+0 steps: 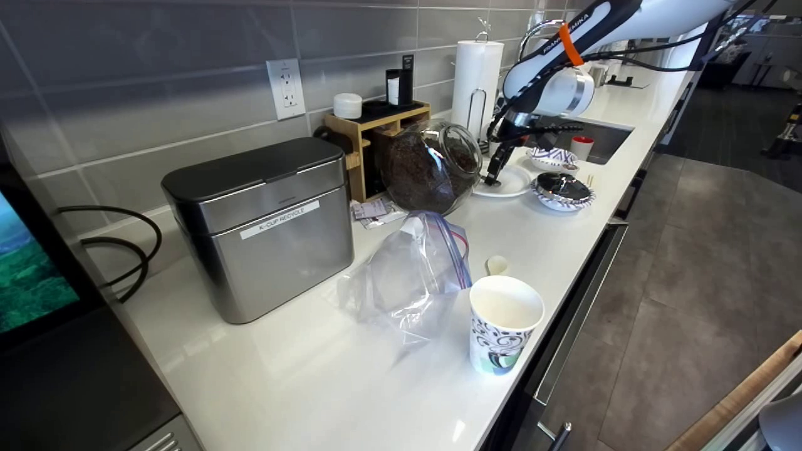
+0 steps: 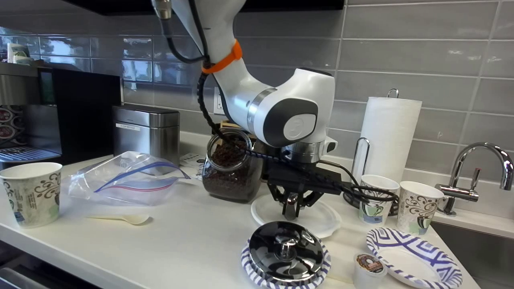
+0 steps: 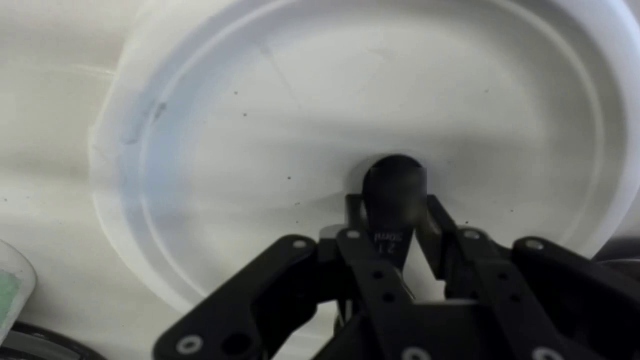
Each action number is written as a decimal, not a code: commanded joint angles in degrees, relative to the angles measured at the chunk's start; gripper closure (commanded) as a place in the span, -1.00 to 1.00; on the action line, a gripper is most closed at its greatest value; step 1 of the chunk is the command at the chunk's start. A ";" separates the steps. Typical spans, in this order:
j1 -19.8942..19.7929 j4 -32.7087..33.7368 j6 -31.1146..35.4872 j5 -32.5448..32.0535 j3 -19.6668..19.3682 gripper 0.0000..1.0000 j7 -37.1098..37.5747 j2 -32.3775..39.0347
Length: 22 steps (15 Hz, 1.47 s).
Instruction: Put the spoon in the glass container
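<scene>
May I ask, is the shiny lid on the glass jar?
No, the shiny lid sits on a patterned dish; the glass jar is open.

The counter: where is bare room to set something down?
Free: between the pale spoon, glass jar and lidded bowl; also between coffee machine, bin and plastic bag. Crowded: by the sink, among paper cups and patterned dish.

I'm in a kitchen, poss. an office one, tho can't be sure. I've got a long glossy white countertop (image 1: 301, 382) w/ a dark sunken sink (image 2: 486, 255) set in it & a curved chrome tap (image 2: 457, 193) by it. Wall's glossy grey rectangular tiles (image 2: 409, 56). I also see a tall white paper-towel roll (image 2: 390, 138), patterned white paper cups (image 2: 419, 204), a big black-&-silver coffee machine (image 2: 86, 116) & a brushed-steel, black-lidded bin (image 1: 285, 241) labelled "K-CUP RECYCLE". Below: a long silver bar handle (image 1: 584, 313) on a dark cabinet front (image 1: 557, 335).
</scene>
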 commanded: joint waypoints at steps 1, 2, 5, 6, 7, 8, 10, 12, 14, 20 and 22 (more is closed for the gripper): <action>-1.61 -1.26 -1.27 0.94 1.15 0.85 -2.52 -2.15; -1.52 -1.49 -0.94 0.86 0.93 0.85 -2.56 -2.52; -1.53 -1.35 -1.05 0.85 0.78 0.85 -3.13 -2.93; -1.52 -1.35 -1.01 0.89 0.79 0.85 -3.31 -3.01; -1.49 -1.39 -0.96 0.92 0.81 0.85 -3.46 -3.06; -1.56 -1.38 -1.10 1.09 0.95 0.85 -3.75 -3.11; -1.31 -1.18 -1.36 0.81 0.81 0.85 -3.90 -2.90; -0.77 -0.65 -1.44 0.39 0.47 0.85 -3.40 -1.93; -0.22 -0.13 -1.80 -0.15 0.09 0.85 -2.81 -0.90; 0.21 0.51 -1.55 -0.26 0.08 -0.52 -2.37 0.67; 0.04 0.53 -0.96 0.09 0.37 -0.83 -2.58 0.61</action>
